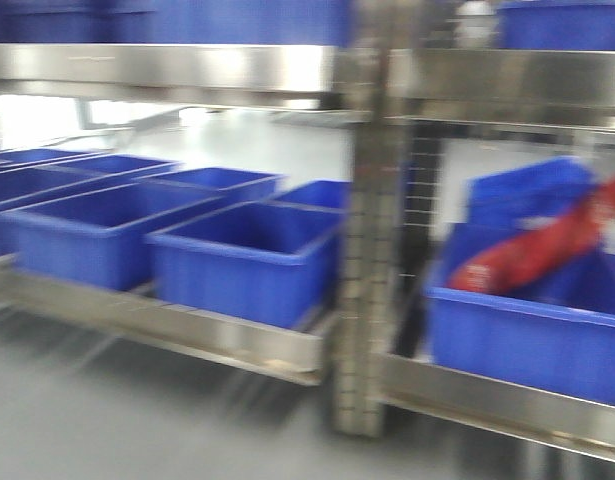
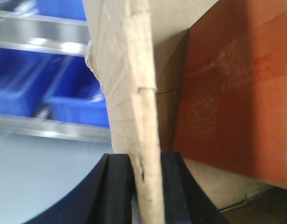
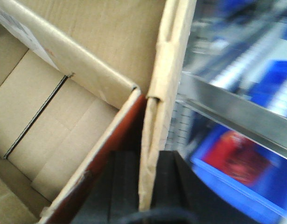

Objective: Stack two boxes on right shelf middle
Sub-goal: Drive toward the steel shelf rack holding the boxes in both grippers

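Observation:
My left gripper [image 2: 145, 161] is shut on the thin upright wall of an open brown cardboard box [image 2: 129, 84]. My right gripper [image 3: 147, 161] is shut on the opposite wall of the box [image 3: 87, 37], whose open inside shows in the right wrist view. A reddish-brown panel [image 2: 236, 84] stands inside against the wall. The stainless-steel shelf [image 1: 507, 400] is ahead on the right, and it also shows in the left wrist view [image 2: 40, 32] and the right wrist view [image 3: 227, 109]. The front view is blurred and shows neither the box nor the grippers.
A blue bin [image 1: 527, 330] with a red packet [image 1: 547, 250] sits on the right shelf tier. Several blue bins [image 1: 237, 260] fill the left rack. A steel upright post [image 1: 372, 250] divides the racks. Grey floor [image 1: 137, 420] lies in front.

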Action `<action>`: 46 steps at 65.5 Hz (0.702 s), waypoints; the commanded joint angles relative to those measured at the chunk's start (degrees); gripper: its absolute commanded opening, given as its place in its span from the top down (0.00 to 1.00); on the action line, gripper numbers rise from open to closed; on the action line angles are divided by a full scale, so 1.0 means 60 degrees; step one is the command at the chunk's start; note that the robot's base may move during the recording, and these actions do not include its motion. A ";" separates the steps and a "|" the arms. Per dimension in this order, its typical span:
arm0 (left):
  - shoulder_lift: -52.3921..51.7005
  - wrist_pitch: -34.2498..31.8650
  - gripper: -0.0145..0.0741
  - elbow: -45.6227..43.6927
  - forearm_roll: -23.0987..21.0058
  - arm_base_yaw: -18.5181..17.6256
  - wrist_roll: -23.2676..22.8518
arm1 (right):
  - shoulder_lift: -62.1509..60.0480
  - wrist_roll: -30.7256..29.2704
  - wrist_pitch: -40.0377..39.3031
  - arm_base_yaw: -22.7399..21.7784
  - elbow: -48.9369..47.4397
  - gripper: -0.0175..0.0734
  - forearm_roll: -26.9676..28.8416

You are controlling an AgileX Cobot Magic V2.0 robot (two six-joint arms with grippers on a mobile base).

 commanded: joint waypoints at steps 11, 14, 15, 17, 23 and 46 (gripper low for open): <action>-0.0119 -0.0453 0.96 -0.0172 -0.0138 -0.0062 0.0062 | -0.0099 -0.0124 -0.0535 -0.0082 -0.0124 0.97 -0.0113; -0.0119 -0.0453 0.96 -0.0172 -0.0138 -0.0062 0.0062 | -0.0099 -0.0124 -0.0535 -0.0082 -0.0124 0.97 -0.0113; -0.0119 -0.0453 0.96 -0.0172 -0.0138 -0.0062 0.0062 | -0.0099 -0.0124 -0.0535 -0.0082 -0.0124 0.97 -0.0113; -0.0119 -0.0453 0.96 -0.0172 -0.0138 -0.0062 0.0062 | -0.0099 -0.0124 -0.0535 -0.0082 -0.0124 0.97 -0.0113; -0.0119 -0.0453 0.96 -0.0172 -0.0138 -0.0062 0.0062 | -0.0099 -0.0124 -0.0535 -0.0082 -0.0124 0.97 -0.0113; -0.0119 -0.0453 0.96 -0.0172 -0.0138 -0.0062 0.0062 | -0.0099 -0.0124 -0.0535 -0.0082 -0.0124 0.97 -0.0113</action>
